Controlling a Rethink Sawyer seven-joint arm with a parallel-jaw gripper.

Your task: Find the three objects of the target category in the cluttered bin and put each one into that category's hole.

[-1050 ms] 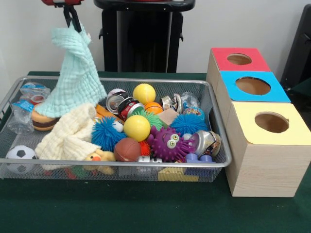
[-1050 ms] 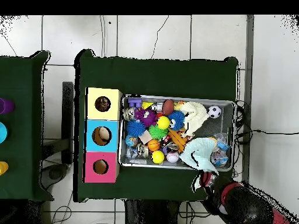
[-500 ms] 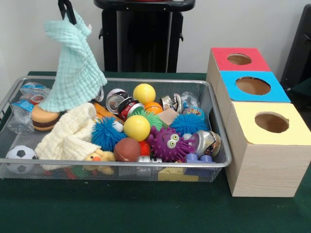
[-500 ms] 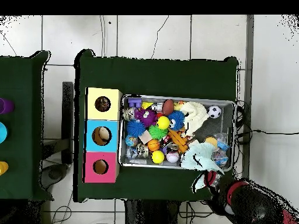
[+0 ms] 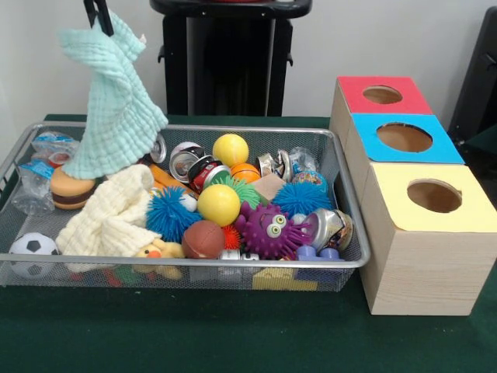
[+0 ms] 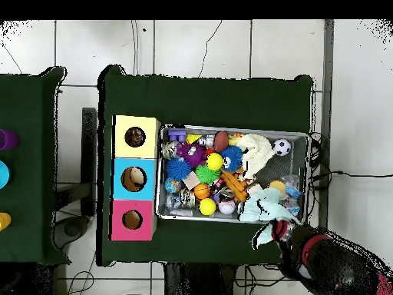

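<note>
Gripper (image 5: 98, 15) pinches your mint cloth (image 5: 111, 105), hanging above the bin's (image 5: 342, 183) left end. Bin holds cream cloth (image 5: 109, 214), yellow balls (image 5: 219, 204), purple monster (image 5: 269, 229), soccer ball (image 5: 31, 247).

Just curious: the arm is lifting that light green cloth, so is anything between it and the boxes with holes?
Nothing visible blocks it. The green cloth hangs from the hand above the bin, higher than the toys, and the boxes beside the bin have uncovered holes.

Hand (image 5: 99, 17) pinching mint cloth (image 5: 112, 105), hanging above bin (image 5: 342, 175).
</note>
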